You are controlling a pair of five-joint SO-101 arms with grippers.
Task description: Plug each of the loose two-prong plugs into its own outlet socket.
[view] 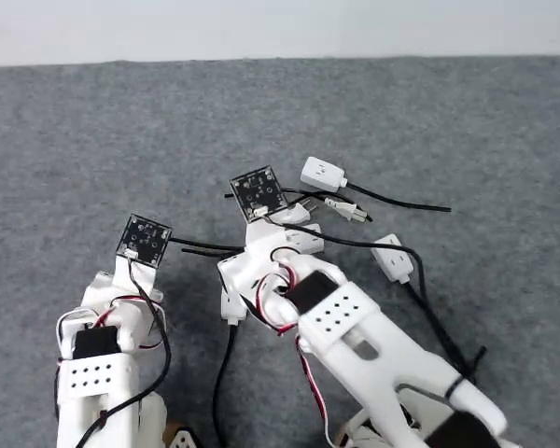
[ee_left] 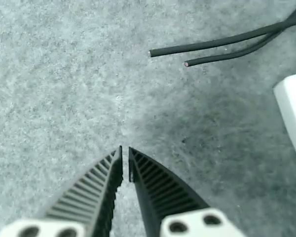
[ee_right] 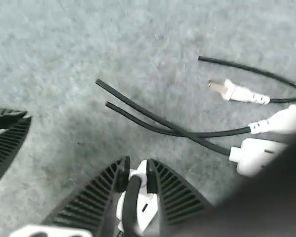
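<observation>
- Looking down from the high view, we see the two arms side by side over a grey table with a rough, carpet-like top.
- The left gripper hangs over a bare part of the table. Its two ribbed fingers are pressed nearly together, with only a thin slit between the tips, and nothing is between them.
- Two black cable ends lie in front of this gripper, apart from it. A white block sits at the edge of the left wrist view.
- The right gripper is pinching a white connector between its ribbed fingers. A black lead comes out of this connector between the fingers. We cannot tell if the piece is a plug or a socket.
- The loose two-prong plug lies flat on the table with its metal prongs bare. It is just beside an outlet socket but not inserted in it.
- A second outlet socket lies on the table close to the right arm, apart from the plug.
- In the right wrist view, two more white cable pieces lie near the plug, one beside the other.
</observation>
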